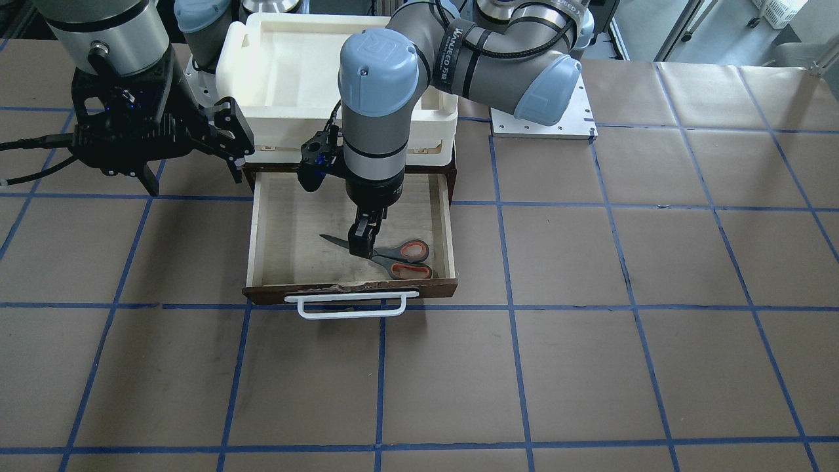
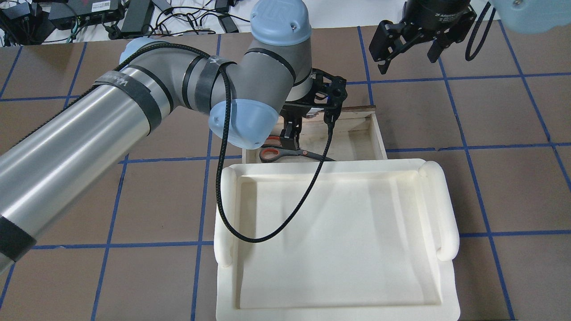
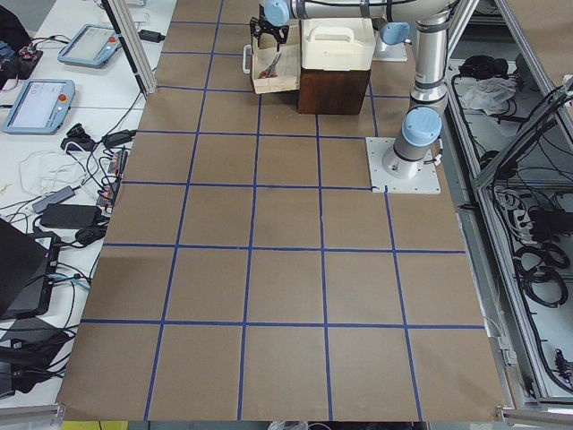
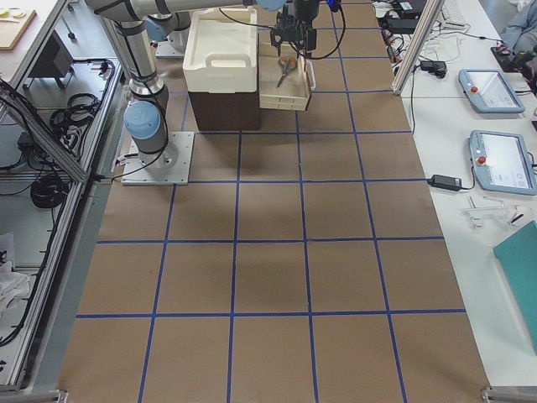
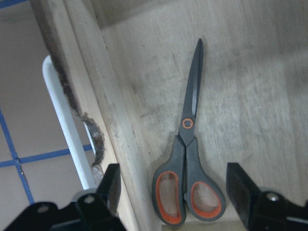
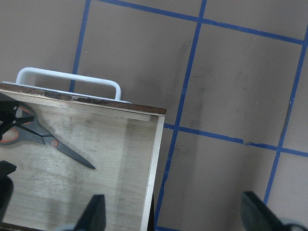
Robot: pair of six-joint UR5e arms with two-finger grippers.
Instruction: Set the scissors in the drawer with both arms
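Scissors [image 5: 187, 159] are laid flat on drawer [image 1: 257, 229] floor, loops just beside front wall by white handle [image 1: 357, 303]. Drawer is set near middle of bench. Release is judged done.

Left gripper [image 5: 175, 192] is held above loops, fingers spread wide, nothing gripped. Right gripper [image 2: 408, 49] is held aside, probably for clearance, opened wide, empty.

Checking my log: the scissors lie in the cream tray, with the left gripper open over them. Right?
No: the scissors lie in the drawer, not the tray, as the left wrist view shows. The left gripper is indeed open over them.
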